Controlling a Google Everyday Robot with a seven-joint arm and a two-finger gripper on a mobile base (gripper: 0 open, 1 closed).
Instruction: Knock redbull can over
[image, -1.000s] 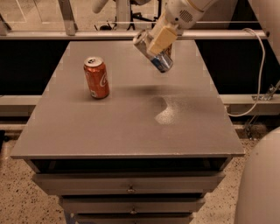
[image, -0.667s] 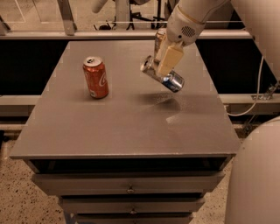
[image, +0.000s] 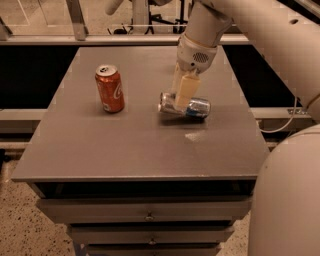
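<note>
While the robot's single arm (image: 205, 30) reaches in from the upper right, its claw (image: 179, 99) points down over a grey table (image: 125, 145), a little right of centre. The redbull can (image: 199, 106), slim and silver with blue patches, lies on its side directly under the claw. Whether it rests on the table or sits just above it cannot be told.

The can's long axis runs left to right across the view, roughly parallel to the table's front edge. Its silver top end points left. The claw's two pale fingers (image: 184, 92) straddle the can at its middle, one on the near side and one on the far side, so the claw crosses the can's axis at about a right angle. The claw appears to be opening around the can's waist.

A wider red-orange cola can (image: 110, 89) stands upright well apart to the left. Drawers (image: 150, 216) sit below the table's front edge.

Since the can is horizontal, the task looks nearly done. What remains is probably for the fingers to finish parting and the claw to rise straight up, clear of the can. Because the can's round side faces front and back, a nudge could roll it toward or away from the front edge.
</note>
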